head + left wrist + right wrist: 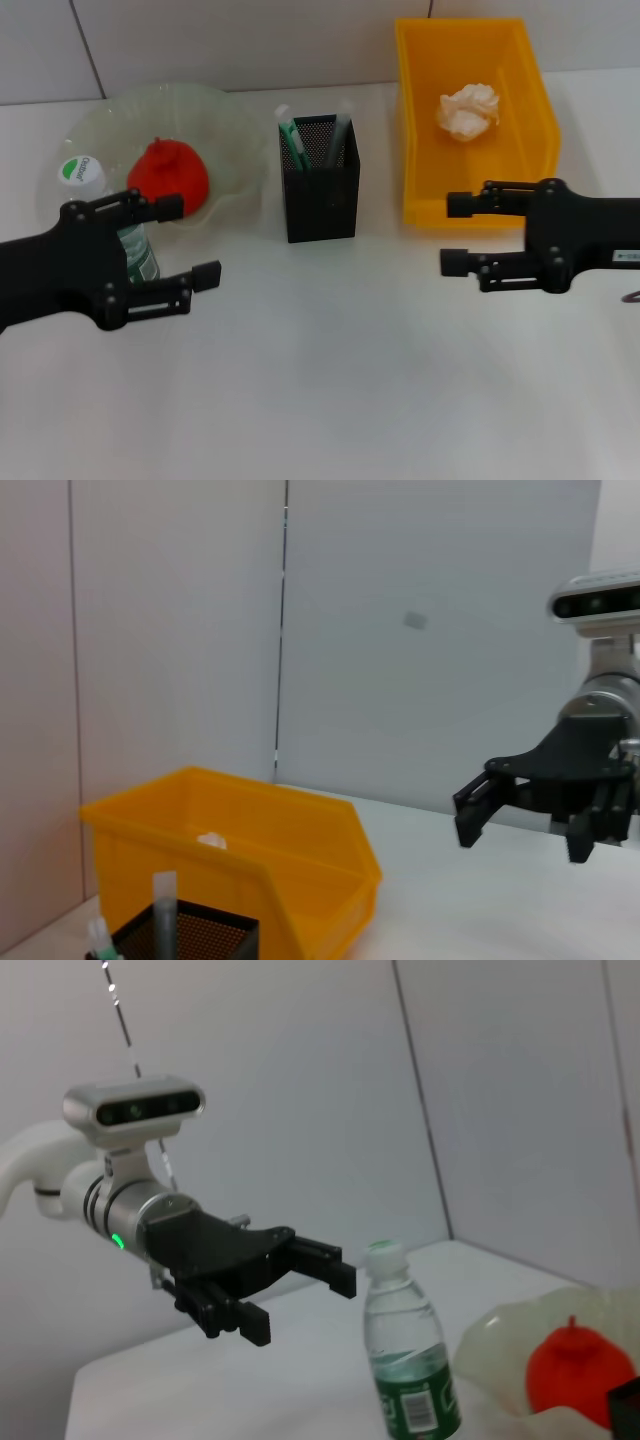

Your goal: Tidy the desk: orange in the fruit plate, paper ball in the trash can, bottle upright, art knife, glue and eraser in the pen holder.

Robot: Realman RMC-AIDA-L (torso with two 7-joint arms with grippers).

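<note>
So, far left first: the bottle [100, 215] is already stood upright at the plate's near edge, cap up, and the left gripper [190, 243] is parked right beside it with its jaws spread wide and nothing held. From the right wrist view the bottle [405, 1350] is seen just clear of those fingers, not pinched, so it looks released. The orange [167, 176] is sat in the fruit plate [235, 125] just behind. In the middle, the pen holder [320, 190] is seen with a few things poking out; which ones can't be told for sure. Over right, the paper ball [469, 110] is lying in the yellow trash can [420, 170], and the right gripper [455, 233] is held open and empty just in front of it. No stray item is spotted, so backing off is probably all that's left.
</note>
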